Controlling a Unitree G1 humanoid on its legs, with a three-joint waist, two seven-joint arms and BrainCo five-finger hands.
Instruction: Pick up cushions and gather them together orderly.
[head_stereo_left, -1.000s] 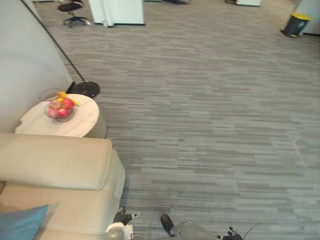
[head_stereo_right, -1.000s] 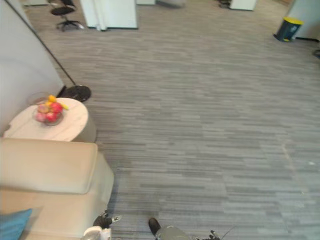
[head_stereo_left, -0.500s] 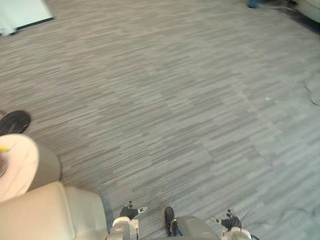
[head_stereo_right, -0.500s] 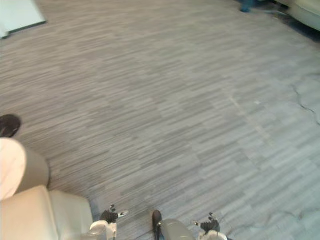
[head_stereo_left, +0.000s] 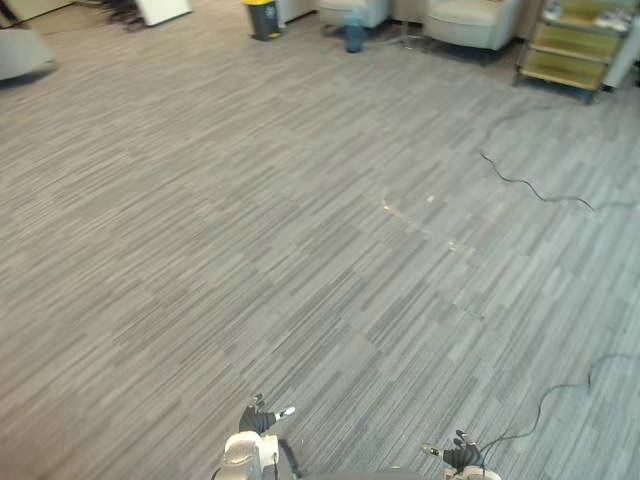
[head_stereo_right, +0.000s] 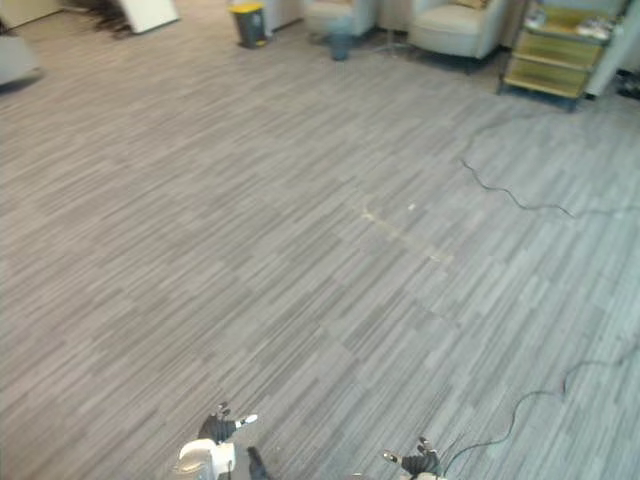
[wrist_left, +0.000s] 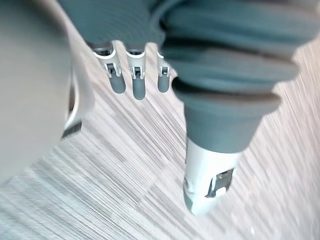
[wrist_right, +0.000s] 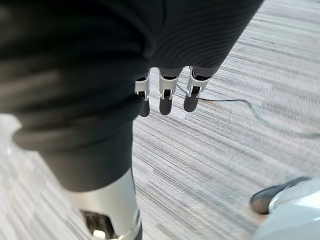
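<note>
Cushions cannot be placed from these views, and neither robot hand carries one. The left robot hand (head_stereo_left: 258, 420) hangs low at the near edge of the head views, and its fingers (wrist_left: 135, 82) are straight and relaxed over the floor, with nothing between them and the thumb. The right robot hand (head_stereo_left: 461, 458) hangs low on the other side with its fingers (wrist_right: 166, 100) likewise loose and empty. Grey striped carpet (head_stereo_left: 250, 250) stretches ahead, with a pale scuffed streak (head_stereo_left: 420, 225) near its middle. A thin black cable (head_stereo_left: 530, 185) snakes across the floor to the right of that streak. At the far end stand two beige armchairs (head_stereo_left: 470, 20), a blue water bottle (head_stereo_left: 353, 30) on the floor in front of the left one and a dark bin with a yellow lid (head_stereo_left: 263, 15) just to their left. A yellow-green shelf cart (head_stereo_left: 575, 50) sits to the right of the armchairs. A white panel (head_stereo_left: 165, 10) stands well to the left of the bin.
</note>
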